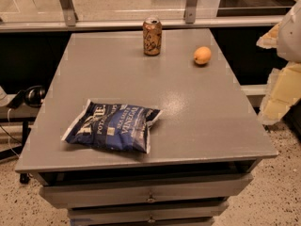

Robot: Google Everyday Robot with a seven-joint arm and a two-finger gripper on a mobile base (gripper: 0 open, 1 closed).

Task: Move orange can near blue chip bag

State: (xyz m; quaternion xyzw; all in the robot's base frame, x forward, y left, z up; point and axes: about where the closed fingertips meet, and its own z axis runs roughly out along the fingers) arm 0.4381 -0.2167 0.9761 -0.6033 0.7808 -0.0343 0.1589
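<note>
While the orange can (152, 36) is standing upright at the far edge of the grey table (197, 117), w/ an orange fruit (202, 55) to its right, the blue chip bag (112, 126) is lying flat front-left, well apart. The gripper (284, 86) is hanging at the view's right edge, beside the table, holding nothing visible; its grip state: open.

You are looking at an indoor workspace, more office or lab than home. The grey drawer cabinet (150, 192) with its tabletop (188, 107) stands on speckled terrazzo floor (277, 192). Behind it runs a glass partition (122, 1) on metal posts (67, 6). Left of it lie headphones (33, 95) and cables (8, 126). Your end effector (282, 93) sits just off its right edge.
</note>
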